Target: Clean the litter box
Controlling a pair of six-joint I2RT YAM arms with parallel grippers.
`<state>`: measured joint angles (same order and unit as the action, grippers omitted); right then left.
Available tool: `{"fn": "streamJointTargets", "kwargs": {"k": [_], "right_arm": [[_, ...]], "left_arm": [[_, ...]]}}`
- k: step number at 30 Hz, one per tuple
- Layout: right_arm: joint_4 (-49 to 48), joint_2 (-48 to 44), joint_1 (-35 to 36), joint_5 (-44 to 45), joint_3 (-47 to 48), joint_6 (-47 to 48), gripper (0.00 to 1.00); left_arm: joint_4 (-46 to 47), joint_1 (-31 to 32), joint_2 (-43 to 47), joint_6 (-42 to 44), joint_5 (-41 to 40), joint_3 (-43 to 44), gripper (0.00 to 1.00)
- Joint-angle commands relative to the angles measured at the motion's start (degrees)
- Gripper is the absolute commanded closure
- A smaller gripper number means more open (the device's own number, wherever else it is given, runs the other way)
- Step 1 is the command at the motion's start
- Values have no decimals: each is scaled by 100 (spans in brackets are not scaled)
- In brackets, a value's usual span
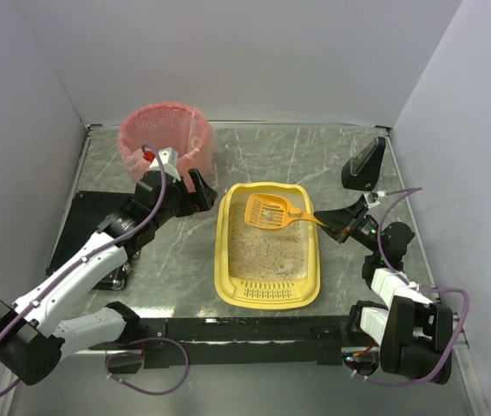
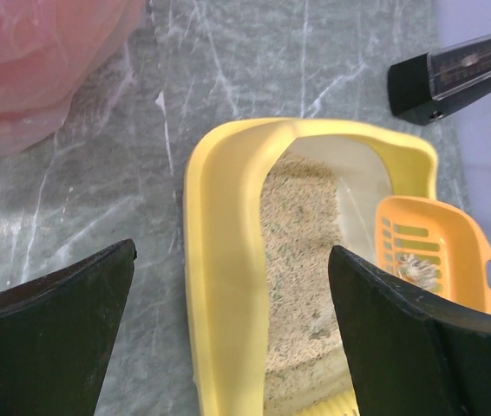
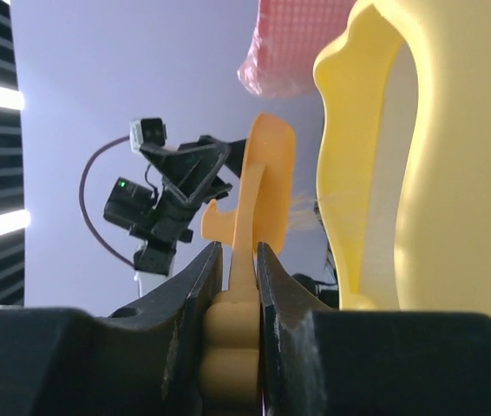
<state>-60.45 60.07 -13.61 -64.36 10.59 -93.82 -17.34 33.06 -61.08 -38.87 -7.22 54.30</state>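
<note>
The yellow litter box [image 1: 225,260] with beige litter sits mid-table, its slotted lip at the near end. It also shows in the left wrist view [image 2: 228,286] and the right wrist view [image 3: 358,173]. My right gripper [image 1: 343,227] is shut on the handle of the orange slotted scoop [image 1: 267,211], holding its head above the box's far half. The scoop [image 2: 428,251] carries a small clump, and it shows edge-on in the right wrist view [image 3: 258,199]. My left gripper [image 1: 185,186] is open and empty, above the table left of the box's far-left corner.
A pink-lined round basket [image 1: 166,139] stands at the back left, just behind my left gripper. A black wedge-shaped object [image 1: 365,163] stands at the back right. White walls enclose the marbled table [image 1: 315,156].
</note>
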Motion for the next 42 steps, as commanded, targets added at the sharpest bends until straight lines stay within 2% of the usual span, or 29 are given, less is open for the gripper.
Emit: {"fn": "streamJointTargets", "kwargs": {"k": [1, 2, 3, 4, 5, 6, 8, 10, 13, 16, 17, 18, 19, 23, 26, 32, 34, 36, 38, 42], "right_arm": [[-27, -5, -71, -399, 313, 78, 100], [-490, -13, -420, -524, 95, -91, 100], [-442, -39, -450, -351, 14, -127, 100], [-216, -48, -433, -201, 31, 246, 100], [257, 13, -232, -17, 240, 450, 100], [305, 48, 135, 150, 364, 583, 100], [52, 75, 288, -49, 453, 480, 100], [41, -143, -184, -305, 226, 312, 100], [1313, -364, -126, -8, 608, 1224, 100], [1341, -601, 7, 107, 847, 1269, 100], [1717, -680, 7, 247, 927, 1426, 100], [2521, -812, 103, 422, 1023, 1854, 100], [2746, -830, 191, 642, 1198, 2024, 100], [2450, -726, 455, 758, 1480, 1737, 100], [2775, -453, 885, 967, 2007, 1832, 100], [2572, 600, 2078, 1750, 3254, 1437, 100], [3062, 1215, 2352, 1804, 4115, 1472, 100], [3100, 1839, 2792, 2135, 4939, 1507, 100], [3423, 2540, 3090, 2365, 5565, 1595, 100], [4143, 3860, 3469, 2638, 7629, 1831, 100]], "left_arm": [[170, 8, 114, -68, -7, -61, 3], [65, 8, 88, -68, -68, -34, 3], [56, -1, 79, -68, -112, -34, 3], [99, 8, 87, -68, -121, -60, 3], [160, 8, 87, -77, -113, -86, 3], [239, -1, 87, -94, -86, -95, 3], [188, -1, 70, -24, 1, -25, 3], [-32, -1, 70, 55, -155, 54, 3], [-216, 8, 175, 47, -358, -7, 3], [-401, -1, 333, -68, -534, -7, 3], [-427, 8, 394, -137, -769, -68, 3], [-480, -1, 534, -277, -894, -113, 3], [-507, -1, 597, -305, -991, -139, 3], [-831, -45, 825, -472, -1334, -236, 3], [-1244, -80, 843, -996, -1745, -210, 3], [-1709, -151, 1572, -1621, -2581, -508, 3], [-1973, -229, 1757, -1790, -2872, -517, 3], [-2448, -247, 1827, -2132, -3030, -456, 3], [-2580, -256, 1880, -2116, -2978, -421, 3], [-2599, -265, 2073, -2168, -2926, -622, 3]]}}
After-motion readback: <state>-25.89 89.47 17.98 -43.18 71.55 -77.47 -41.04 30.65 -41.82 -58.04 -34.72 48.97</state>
